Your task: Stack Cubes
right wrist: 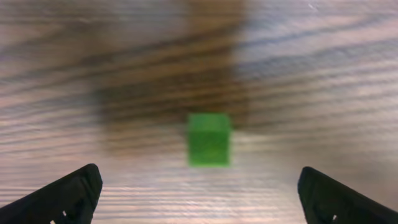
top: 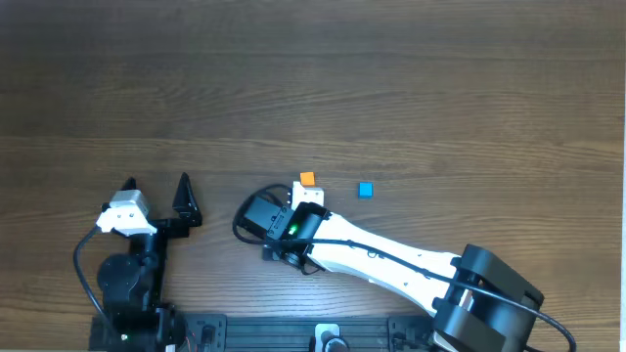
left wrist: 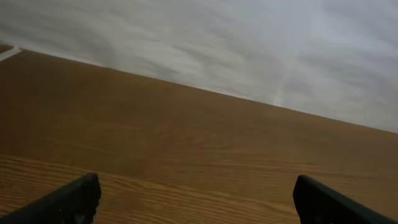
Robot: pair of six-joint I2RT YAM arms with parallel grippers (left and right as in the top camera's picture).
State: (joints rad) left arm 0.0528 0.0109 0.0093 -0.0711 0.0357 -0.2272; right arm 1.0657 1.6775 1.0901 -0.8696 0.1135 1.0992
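A green cube [right wrist: 209,139] lies on the wooden table, straight below my right gripper [right wrist: 199,202]. That gripper hangs open above the cube, one finger on each side and well apart from it. In the top view the right arm's wrist [top: 293,223] sits at the table's middle, having reached across from the right. Just beyond it lies an orange cube [top: 307,179], with a blue cube [top: 365,190] a little to its right. My left gripper [top: 156,188] stands open at the left, with nothing between its fingers [left wrist: 68,200].
The dark wooden table [top: 313,78] stretches bare across the far half. A pale wall [left wrist: 249,43] rises behind the table's edge in the left wrist view. The arms' bases and a black rail [top: 293,332] line the near edge.
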